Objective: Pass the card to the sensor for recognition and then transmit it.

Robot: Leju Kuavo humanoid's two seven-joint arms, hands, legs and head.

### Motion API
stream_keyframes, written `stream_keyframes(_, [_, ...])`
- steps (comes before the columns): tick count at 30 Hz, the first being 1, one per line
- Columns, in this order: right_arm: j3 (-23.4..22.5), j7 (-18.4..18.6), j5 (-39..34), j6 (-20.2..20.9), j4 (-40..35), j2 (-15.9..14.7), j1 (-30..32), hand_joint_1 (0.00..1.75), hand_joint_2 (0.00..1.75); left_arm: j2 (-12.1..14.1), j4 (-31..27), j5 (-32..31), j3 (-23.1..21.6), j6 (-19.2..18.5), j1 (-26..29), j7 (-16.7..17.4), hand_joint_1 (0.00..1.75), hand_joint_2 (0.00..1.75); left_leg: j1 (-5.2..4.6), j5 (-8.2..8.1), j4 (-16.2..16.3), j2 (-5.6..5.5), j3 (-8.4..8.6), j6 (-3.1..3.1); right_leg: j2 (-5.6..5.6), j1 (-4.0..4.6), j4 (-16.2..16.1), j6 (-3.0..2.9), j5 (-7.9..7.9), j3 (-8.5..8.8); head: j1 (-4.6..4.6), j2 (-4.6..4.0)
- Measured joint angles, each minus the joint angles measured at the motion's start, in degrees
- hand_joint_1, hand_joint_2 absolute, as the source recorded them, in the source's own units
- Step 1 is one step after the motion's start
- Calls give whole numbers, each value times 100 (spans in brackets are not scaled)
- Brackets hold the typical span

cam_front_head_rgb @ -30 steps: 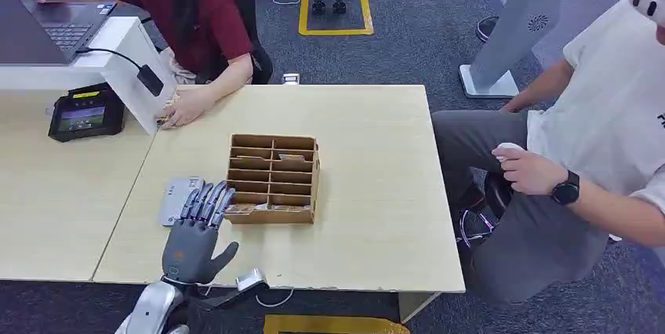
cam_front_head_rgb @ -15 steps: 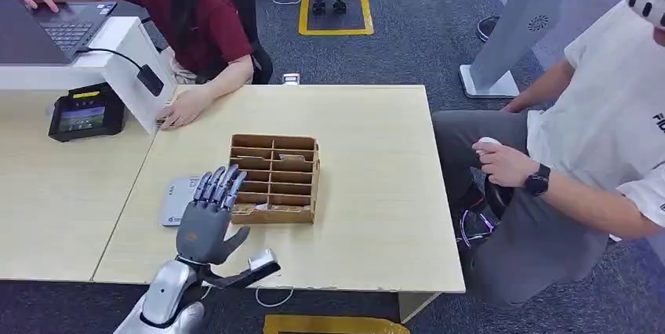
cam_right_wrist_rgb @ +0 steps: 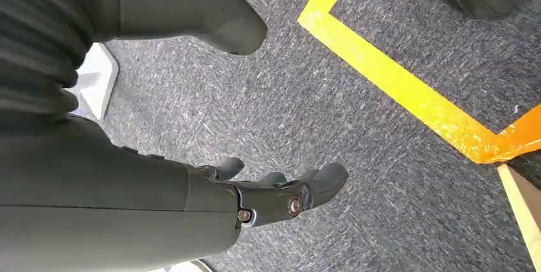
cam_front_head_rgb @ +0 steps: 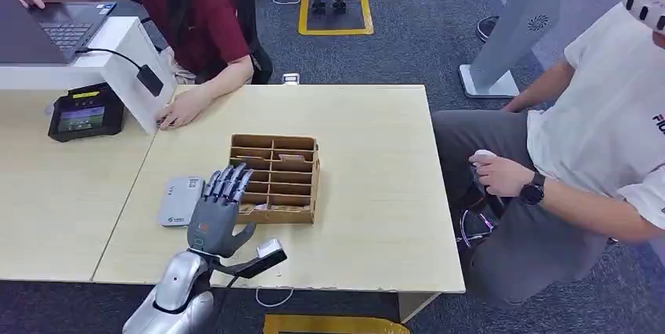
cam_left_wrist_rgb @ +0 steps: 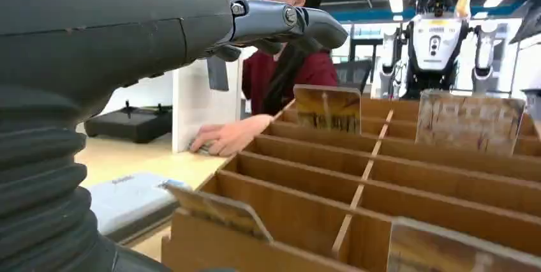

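Observation:
A wooden card box (cam_front_head_rgb: 274,179) with several slots stands mid-table, a few brown cards upright in it. In the left wrist view one card (cam_left_wrist_rgb: 217,208) leans in the nearest corner slot, and others (cam_left_wrist_rgb: 326,107) (cam_left_wrist_rgb: 469,122) stand further back. My left hand (cam_front_head_rgb: 217,207) hovers over the box's front-left corner with its fingers (cam_left_wrist_rgb: 287,20) spread and nothing in them. The flat grey-white card sensor (cam_front_head_rgb: 179,201) lies on the table just left of that hand. My right hand (cam_right_wrist_rgb: 191,125) hangs over the carpet, its fingers apart and holding nothing.
A black terminal (cam_front_head_rgb: 81,111) sits at the far left beside a white stand (cam_front_head_rgb: 129,75). A person in dark red rests a hand (cam_front_head_rgb: 179,111) on the table's far edge. A seated person in white (cam_front_head_rgb: 596,138) is close to the table's right side.
My left hand has moved forward and to the right, from over the grey sensor to the box's front-left corner. The seated person's hand has shifted a little towards the table.

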Motion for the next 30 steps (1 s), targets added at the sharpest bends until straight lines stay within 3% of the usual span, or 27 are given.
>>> stream_keyframes(12, [0,-42,44,-24,-33,2,-11,0,175,-13,411,50,-13,107,-36,-55,0,175,0,0,0,-1,0,0,0,0,0,0,0,0,2,0])
stream_keyframes(13, [0,-44,46,-28,-33,2,-11,0,175,-13,424,50,-13,107,-40,-52,175,175,0,0,0,-1,0,0,0,0,0,0,0,0,0,0])
stream_keyframes(30, [0,-120,114,-87,-33,2,-8,0,175,-17,481,328,-11,7,-87,-66,175,175,0,1,0,-1,0,2,-1,0,0,0,0,0,2,0])
